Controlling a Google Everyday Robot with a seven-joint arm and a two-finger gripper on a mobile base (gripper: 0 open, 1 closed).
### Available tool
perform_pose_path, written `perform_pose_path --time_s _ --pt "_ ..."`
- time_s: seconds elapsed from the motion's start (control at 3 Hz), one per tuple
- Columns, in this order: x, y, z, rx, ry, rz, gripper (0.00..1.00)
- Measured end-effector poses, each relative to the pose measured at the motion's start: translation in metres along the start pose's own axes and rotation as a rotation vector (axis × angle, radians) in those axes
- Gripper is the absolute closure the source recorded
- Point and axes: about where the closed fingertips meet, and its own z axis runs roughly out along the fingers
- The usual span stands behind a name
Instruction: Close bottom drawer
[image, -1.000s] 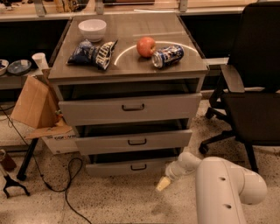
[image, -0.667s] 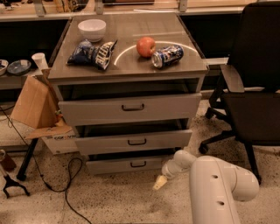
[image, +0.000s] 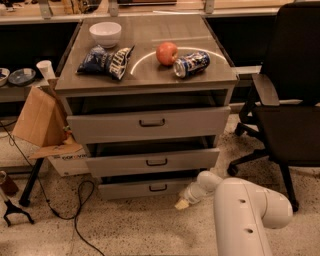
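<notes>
Camera view showed the bottom drawer (image: 130, 189) at the foot of the cabinet (image: 145, 88), sticking slightly out. The gripper (image: 182, 203) sat low by the floor, just beside the drawer front's right end, probably lined up to push it in. Whether it was spread or pressed together couldn't be told.

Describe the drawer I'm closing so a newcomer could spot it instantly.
Find the grey cabinet beside the black chair. Of its three pulled-out drawers, the bottom drawer is the lowest, with the gripper just off its right end. It has the narrowest, shortest front.
</notes>
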Motion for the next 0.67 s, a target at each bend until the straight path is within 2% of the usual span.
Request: perform_pose_path --time_s 0.33,0.67 --pt "-0.001 -0.002 0.000 0.019 0.005 0.002 0.71" --pt "-0.001 -0.013 -0.007 0.076 0.007 0.017 0.74"
